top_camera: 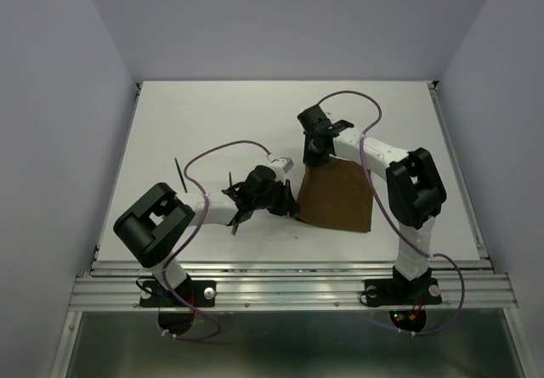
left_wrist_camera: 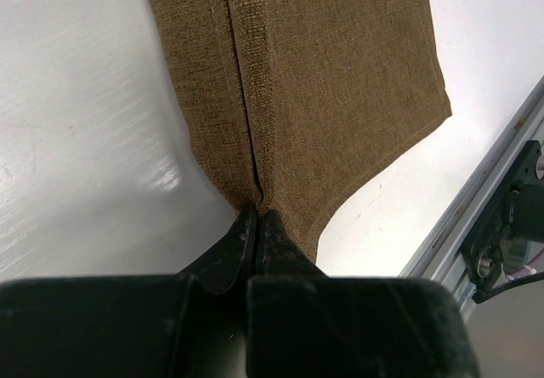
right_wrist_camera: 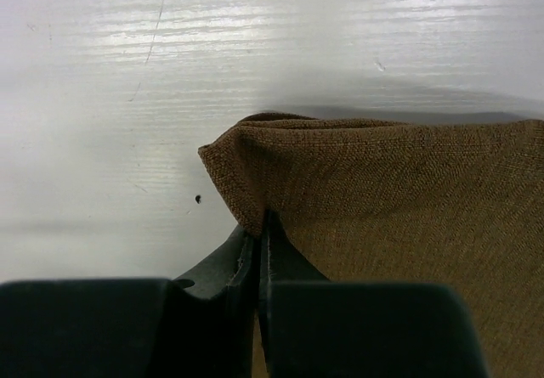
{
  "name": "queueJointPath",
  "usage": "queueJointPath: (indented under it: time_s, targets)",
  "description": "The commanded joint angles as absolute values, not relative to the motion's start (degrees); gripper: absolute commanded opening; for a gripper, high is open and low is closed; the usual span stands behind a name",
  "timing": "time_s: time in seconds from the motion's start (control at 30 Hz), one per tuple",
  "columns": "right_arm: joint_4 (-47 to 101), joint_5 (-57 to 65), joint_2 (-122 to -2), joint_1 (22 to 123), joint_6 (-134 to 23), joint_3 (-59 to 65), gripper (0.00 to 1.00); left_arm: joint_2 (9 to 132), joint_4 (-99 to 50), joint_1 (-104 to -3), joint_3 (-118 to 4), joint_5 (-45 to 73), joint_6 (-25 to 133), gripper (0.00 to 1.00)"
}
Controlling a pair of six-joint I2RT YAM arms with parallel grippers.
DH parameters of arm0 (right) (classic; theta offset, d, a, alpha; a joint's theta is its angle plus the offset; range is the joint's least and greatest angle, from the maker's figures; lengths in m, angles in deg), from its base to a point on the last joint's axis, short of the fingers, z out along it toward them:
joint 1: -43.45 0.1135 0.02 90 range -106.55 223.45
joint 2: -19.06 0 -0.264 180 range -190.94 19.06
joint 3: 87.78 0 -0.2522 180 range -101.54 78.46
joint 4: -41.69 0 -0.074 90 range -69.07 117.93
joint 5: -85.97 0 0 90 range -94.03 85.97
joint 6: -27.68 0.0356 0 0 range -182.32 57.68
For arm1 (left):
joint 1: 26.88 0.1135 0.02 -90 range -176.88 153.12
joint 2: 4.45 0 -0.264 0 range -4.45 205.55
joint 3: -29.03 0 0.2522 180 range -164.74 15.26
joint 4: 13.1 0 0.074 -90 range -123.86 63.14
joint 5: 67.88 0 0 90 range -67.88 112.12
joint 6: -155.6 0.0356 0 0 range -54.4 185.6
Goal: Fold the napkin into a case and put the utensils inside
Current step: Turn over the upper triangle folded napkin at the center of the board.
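Holds napkin (top_camera: pixel 336 200) on worktop (top_camera: pixel 212 115) by two corners. Clamps left gripper (left_wrist_camera: pixel 257 214) tight on a pinched ridge of cloth, napkin stretching straight ahead of it. Clamps right gripper (right_wrist_camera: pixel 262 225) on another corner, cloth spreading ahead and rightward. Shows thin utensil (top_camera: pixel 179 175) lying flat, well left of left gripper.

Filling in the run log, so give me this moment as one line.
left gripper: shut on napkin | right gripper: shut on napkin | napkin: folded over, resting on table | utensil: on table, untouched
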State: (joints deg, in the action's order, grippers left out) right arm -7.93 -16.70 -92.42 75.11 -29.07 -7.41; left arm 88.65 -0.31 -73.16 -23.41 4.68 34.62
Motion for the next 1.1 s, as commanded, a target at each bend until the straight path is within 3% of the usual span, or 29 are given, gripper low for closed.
queueJointPath:
  time_s: [0.0,0.1,0.17,0.2,0.27,0.33,0.53,0.9,1.03,1.07]
  targets:
    - [1.2,-19.5,-94.3,74.7,-29.0,-11.0,0.01,87.9,-6.6,-74.5,-20.7,1.1,34.3,0.0]
    - [1.3,-18.7,-95.6,75.3,-28.7,-11.9,0.1,87.7,-6.9,-74.5,-20.4,1.8,33.9,0.02]
    - [1.6,-17.6,-96.4,75.8,-28.5,-12.2,0.21,87.5,-7.8,-74.5,-20.3,2.4,33.6,0.35]
    - [1.9,-16.5,-96.6,75.8,-28.3,-12.6,0.3,86.9,-8.0,-74.5,-20.2,2.9,33.6,0.63]
    - [2.3,-15.4,-97.0,76.3,-28.2,-12.9,0.39,85.8,-9.1,-74.4,-20.0,3.6,33.5,0.83]
    - [2.9,-13.3,-97.2,76.3,-27.9,-13.6,0.5,83.6,-10.5,-74.4,-19.8,4.3,33.5,0.89]
    - [4.1,-8.7,-95.8,76.3,-27.1,-14.6,0.57,76.1,-16.2,-73.7,-20.3,7.0,33.4,0.9]
    - [4.5,-13.5,-86.6,74.0,-26.7,-6.9,0.55,70.7,-24.2,-69.1,-28.1,9.5,34.8,0.84]
    - [4.3,-14.2,-83.6,72.0,-27.0,-3.6,0.53,73.2,-24.0,-67.1,-32.8,8.5,33.4,0.66]
    - [4.0,-14.1,-83.3,72.0,-27.3,-2.8,0.52,75.1,-23.7,-66.3,-34.7,8.0,32.9,0.55]
